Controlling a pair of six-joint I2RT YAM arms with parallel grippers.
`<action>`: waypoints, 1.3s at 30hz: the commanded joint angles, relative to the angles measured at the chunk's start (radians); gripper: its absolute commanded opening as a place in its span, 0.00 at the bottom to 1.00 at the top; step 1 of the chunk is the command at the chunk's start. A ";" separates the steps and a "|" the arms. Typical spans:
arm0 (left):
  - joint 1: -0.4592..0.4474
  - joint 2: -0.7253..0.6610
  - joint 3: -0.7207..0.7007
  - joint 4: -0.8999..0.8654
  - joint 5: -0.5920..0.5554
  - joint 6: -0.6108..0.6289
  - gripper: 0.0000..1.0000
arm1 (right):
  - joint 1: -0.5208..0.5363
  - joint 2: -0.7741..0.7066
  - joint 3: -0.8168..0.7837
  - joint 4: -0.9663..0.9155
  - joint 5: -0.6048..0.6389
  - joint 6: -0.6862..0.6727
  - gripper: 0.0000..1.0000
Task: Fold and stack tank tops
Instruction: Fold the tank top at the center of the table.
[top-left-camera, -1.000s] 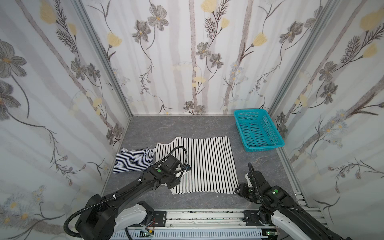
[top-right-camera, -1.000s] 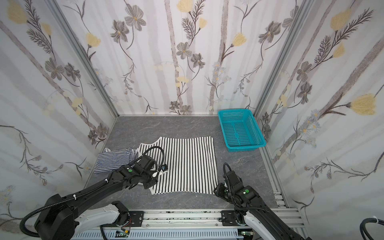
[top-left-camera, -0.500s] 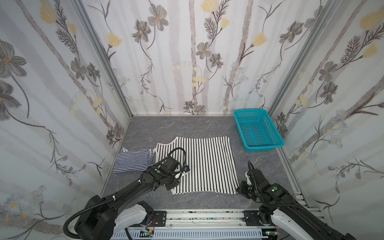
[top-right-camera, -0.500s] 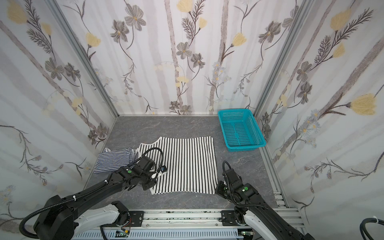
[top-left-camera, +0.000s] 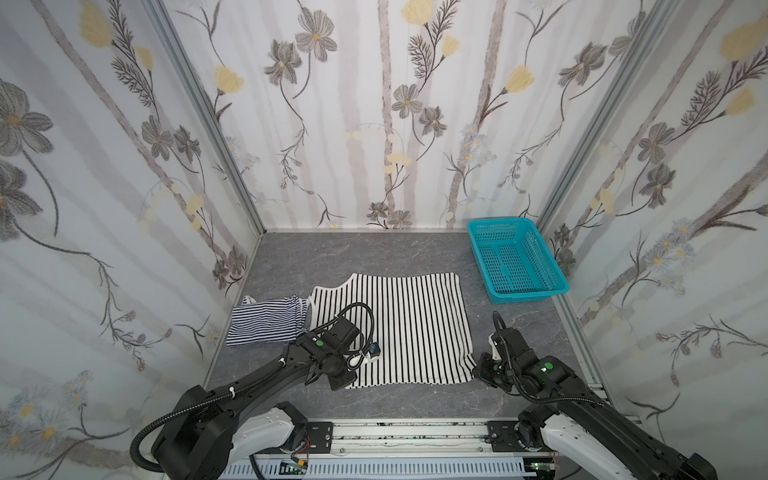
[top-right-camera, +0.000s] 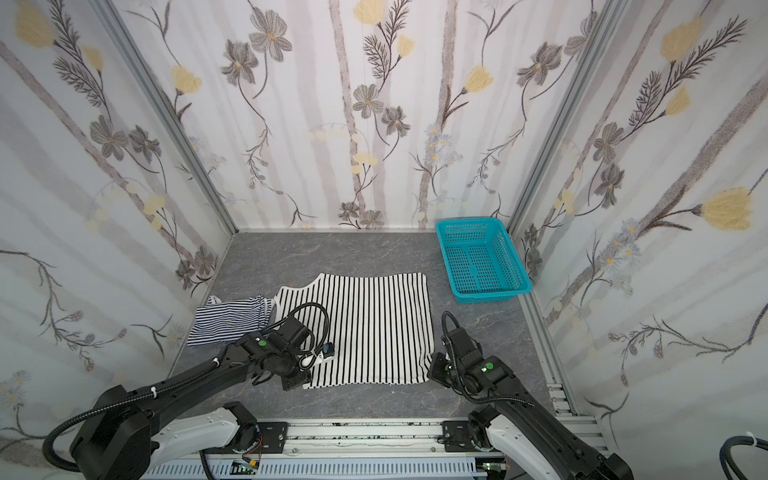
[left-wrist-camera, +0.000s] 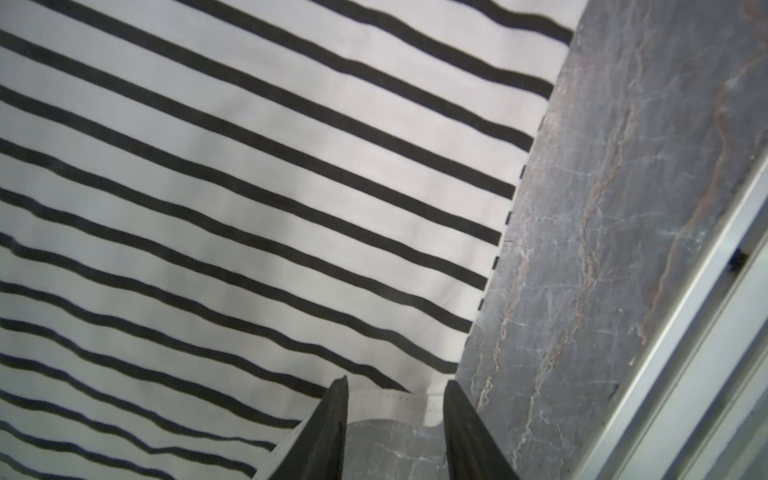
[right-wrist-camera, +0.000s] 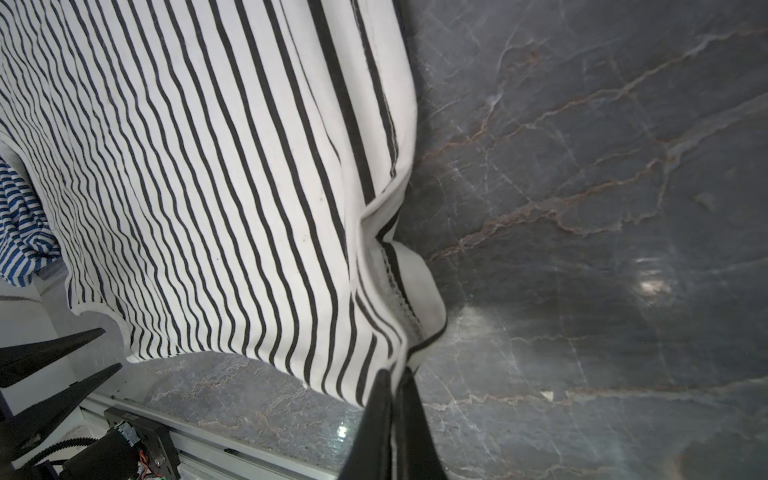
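Note:
The white tank top with black stripes (top-left-camera: 415, 324) (top-right-camera: 374, 324) lies spread flat on the grey table, in both top views. My right gripper (right-wrist-camera: 390, 374) (top-left-camera: 478, 370) is shut on its near right corner, and the cloth puckers there (right-wrist-camera: 399, 291). My left gripper (left-wrist-camera: 395, 386) (top-left-camera: 338, 379) stands open at the near left corner. Its fingertips (left-wrist-camera: 338, 388) straddle the white hem (left-wrist-camera: 386, 401), which lies on the table. The navy-and-white tank top (top-left-camera: 266, 322) (top-right-camera: 228, 322) (right-wrist-camera: 20, 224) lies folded to the left, touching the white one's edge.
A teal perforated basket (top-left-camera: 528, 294) (top-right-camera: 492, 296) stands at the back right by the wall. Floral walls close in three sides. A metal rail (top-left-camera: 407, 432) runs along the table's front edge, close behind both grippers.
My right gripper has closed on the white top's near right corner, having shifted slightly toward it. The left arm has barely moved.

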 joint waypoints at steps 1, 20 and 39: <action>-0.003 -0.003 0.020 -0.062 0.051 0.046 0.40 | 0.002 0.012 0.014 0.014 0.015 -0.015 0.00; -0.056 0.092 0.030 -0.063 0.018 0.098 0.41 | 0.001 0.082 0.034 0.068 -0.001 -0.031 0.00; -0.091 0.249 -0.012 -0.050 -0.044 0.124 0.30 | 0.002 0.074 0.046 0.051 0.013 -0.028 0.00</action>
